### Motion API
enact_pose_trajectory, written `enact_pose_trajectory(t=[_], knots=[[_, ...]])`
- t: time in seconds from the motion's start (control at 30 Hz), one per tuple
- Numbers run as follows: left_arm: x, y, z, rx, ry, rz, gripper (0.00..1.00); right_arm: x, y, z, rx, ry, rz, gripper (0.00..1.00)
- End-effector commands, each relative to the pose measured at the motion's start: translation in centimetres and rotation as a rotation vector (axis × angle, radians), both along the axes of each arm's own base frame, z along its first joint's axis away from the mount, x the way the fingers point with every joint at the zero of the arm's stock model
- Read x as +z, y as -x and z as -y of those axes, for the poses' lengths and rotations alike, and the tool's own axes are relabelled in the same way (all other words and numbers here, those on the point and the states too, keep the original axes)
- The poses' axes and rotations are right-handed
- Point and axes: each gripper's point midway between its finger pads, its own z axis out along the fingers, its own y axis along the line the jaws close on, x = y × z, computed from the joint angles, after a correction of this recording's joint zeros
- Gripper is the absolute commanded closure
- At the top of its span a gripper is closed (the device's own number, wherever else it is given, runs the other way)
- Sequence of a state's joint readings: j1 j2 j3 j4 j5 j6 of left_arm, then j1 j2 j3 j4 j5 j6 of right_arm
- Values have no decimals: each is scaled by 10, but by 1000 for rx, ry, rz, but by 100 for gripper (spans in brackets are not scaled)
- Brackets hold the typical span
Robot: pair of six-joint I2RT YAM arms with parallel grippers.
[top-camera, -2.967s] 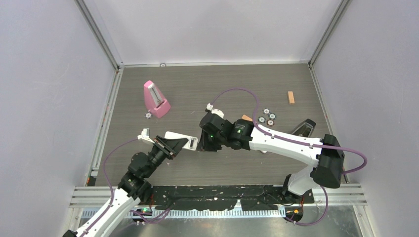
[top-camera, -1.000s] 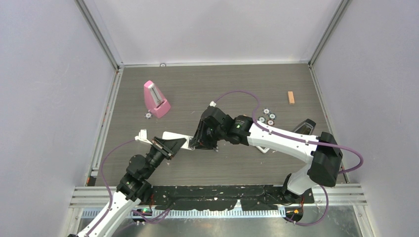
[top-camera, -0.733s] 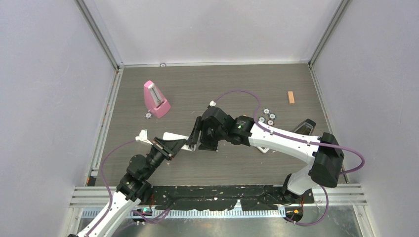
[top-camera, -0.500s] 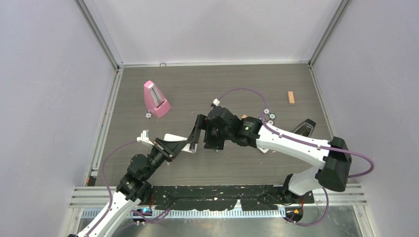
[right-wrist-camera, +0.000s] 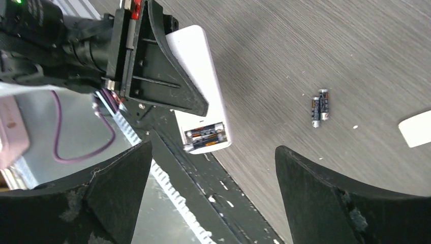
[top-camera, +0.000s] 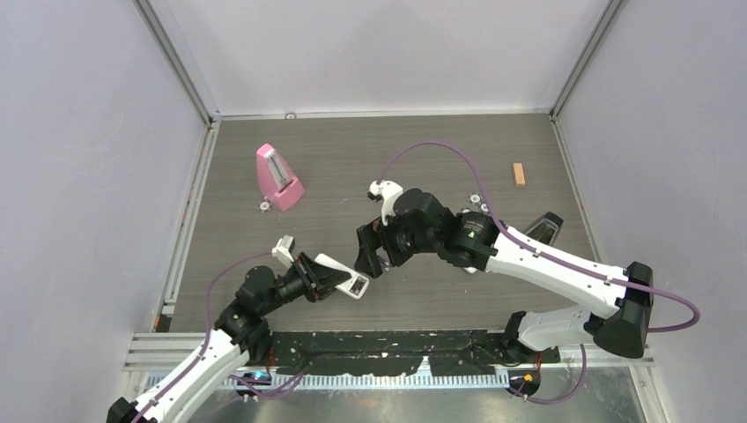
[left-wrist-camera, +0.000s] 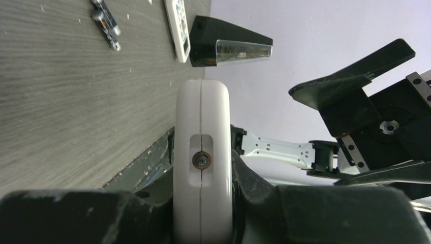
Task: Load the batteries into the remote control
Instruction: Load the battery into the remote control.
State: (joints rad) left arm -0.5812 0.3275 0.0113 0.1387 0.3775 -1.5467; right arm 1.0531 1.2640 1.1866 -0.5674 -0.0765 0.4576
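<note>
Item, far left: one pink pyramid-shaped plastic metronome (top-camera: 278,179), upright and standing where it did three seconds ago; it has no part in the task. Item: the left gripper (top-camera: 317,275), clamped tight across the long slim white plastic remote control (right-wrist-camera: 202,86). We note it has swung the remote nearer the front edge of the grey wood-grain table (top-camera: 423,150) than a second ago. Its uncovered battery bay (right-wrist-camera: 206,136) faces the other arm, and dark cells lie inside; we cannot tell whether one or two. Item: the right gripper (top-camera: 373,254), jaws spread wide and empty. A second ago it was narrowed at the bay end; now it sits backed off just beside it. We judge a cell was just released there. Item, right: two small dark cylindrical batteries (right-wrist-camera: 319,108) with silvery ends, loose on the table, side by side and well apart from the remote, perhaps awaiting loading. Item, far right: one flat white piece (right-wrist-camera: 417,129), a second handset with buttons.
</note>
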Motion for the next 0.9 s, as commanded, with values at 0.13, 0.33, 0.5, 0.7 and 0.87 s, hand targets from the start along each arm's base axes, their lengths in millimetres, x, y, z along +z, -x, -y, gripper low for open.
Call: enact_pose_trajectory(t=[0.13,0.33,0.5,0.7,0.87], knots=[[44,16,9,-106,125,55,100,-17,24,-14,236,-5,40,5],[53,17,10,-117,133,81,100,-27,41,-28,303,-21,-6,5],[55,17,10,-119,129,98,100,-39,46,-32,312,19,-29,5],[55,17,9,-113,120,117,100,-47,40,-27,255,46,-32,2],[52,17,9,-116,112,115,100,-50,40,-27,239,39,-43,3]])
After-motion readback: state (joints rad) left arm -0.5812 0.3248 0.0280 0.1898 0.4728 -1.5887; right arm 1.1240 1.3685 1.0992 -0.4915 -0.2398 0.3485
